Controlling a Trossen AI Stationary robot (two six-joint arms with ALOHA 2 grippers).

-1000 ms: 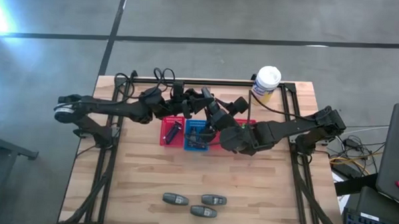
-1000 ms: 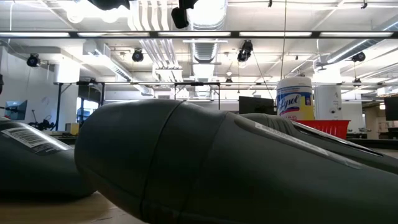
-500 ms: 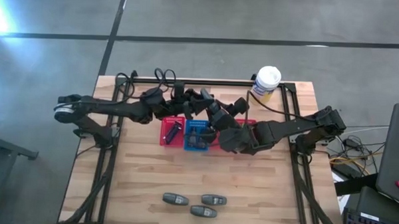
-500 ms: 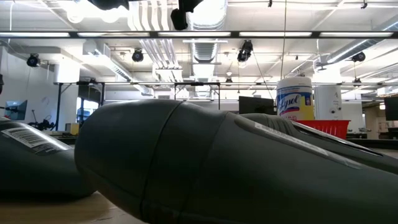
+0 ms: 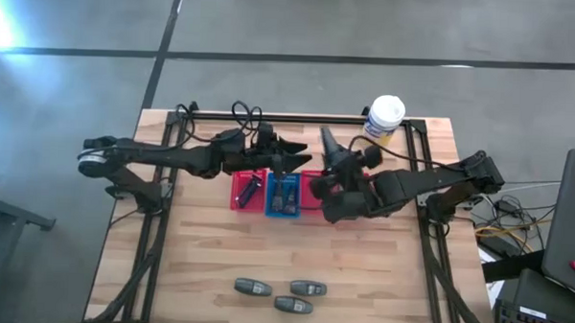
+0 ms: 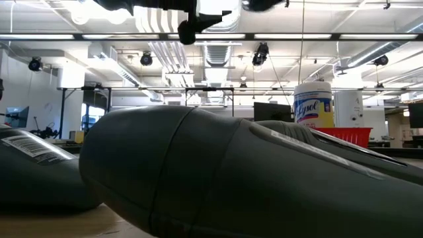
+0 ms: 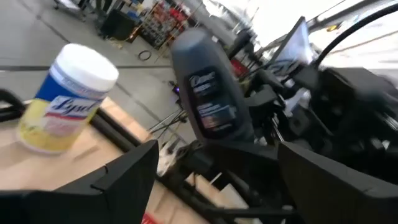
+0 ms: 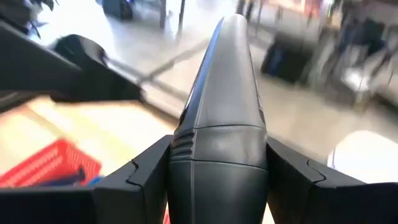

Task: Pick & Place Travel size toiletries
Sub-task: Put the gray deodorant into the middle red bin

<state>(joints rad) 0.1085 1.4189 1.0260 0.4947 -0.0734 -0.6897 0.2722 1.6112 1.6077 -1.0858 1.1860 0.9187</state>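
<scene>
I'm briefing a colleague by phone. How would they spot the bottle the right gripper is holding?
Above the right-hand red basket, the right gripper holds a grey bottle. Unlike the three grey bottles lying near the table's front edge, it points toward the table's back edge.

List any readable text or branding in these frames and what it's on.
"Lysol": on the white-and-yellow canister, read in the left wrist and low views.
"Dove": on the grey bottle held in the right gripper; the smaller print below is blurred.
Barcode label on a near grey bottle: unreadable.
</scene>
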